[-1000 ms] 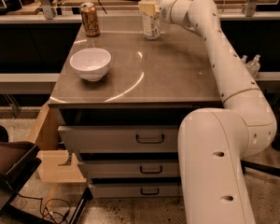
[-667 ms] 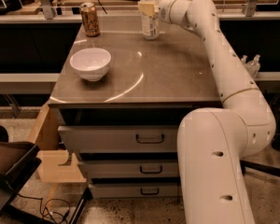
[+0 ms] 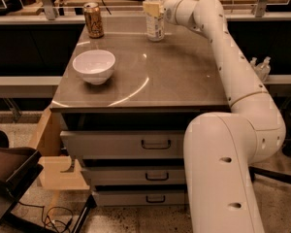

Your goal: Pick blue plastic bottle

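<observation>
The blue plastic bottle (image 3: 155, 25) is tall, slim and clear with a white label. It stands upright at the far edge of the table (image 3: 174, 76). My gripper (image 3: 153, 8) reaches in from the right at the end of the white arm (image 3: 223, 38). It is at the bottle's upper part, just below the neck. One cream finger (image 3: 150, 8) lies across the front of the bottle, and the gripper is shut on it. The bottle's base rests on the tabletop.
A bronze soda can (image 3: 93, 20) stands at the far left corner. A white bowl (image 3: 94, 66) sits on the left half. Drawers (image 3: 150, 143) are below the top. Small clear pump bottles (image 3: 262, 67) stand on a ledge at the right. A chair (image 3: 9, 174) is at the lower left.
</observation>
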Motion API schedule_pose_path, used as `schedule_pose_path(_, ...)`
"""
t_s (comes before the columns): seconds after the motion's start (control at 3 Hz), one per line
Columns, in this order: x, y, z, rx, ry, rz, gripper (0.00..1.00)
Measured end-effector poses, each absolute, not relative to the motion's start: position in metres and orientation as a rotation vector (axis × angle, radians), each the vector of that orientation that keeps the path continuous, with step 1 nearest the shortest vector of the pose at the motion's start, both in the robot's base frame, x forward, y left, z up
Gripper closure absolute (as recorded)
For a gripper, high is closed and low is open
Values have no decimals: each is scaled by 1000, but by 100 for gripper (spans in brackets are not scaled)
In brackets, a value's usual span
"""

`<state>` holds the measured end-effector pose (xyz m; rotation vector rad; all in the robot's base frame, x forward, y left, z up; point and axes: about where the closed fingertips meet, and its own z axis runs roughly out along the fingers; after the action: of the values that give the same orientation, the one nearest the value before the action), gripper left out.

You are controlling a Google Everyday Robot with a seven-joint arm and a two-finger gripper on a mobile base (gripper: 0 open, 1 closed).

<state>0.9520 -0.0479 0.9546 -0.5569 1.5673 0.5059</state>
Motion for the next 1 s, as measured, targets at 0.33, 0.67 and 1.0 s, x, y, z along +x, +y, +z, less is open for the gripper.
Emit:
schedule_pose_path(0.33,951,-48,956,-552,1565,517,100)
schedule_pose_path(0.67,938,-68,977,-528,1560,536,100)
schedule_pose_path(1.0,925,-88,997,-518,1566,519,100)
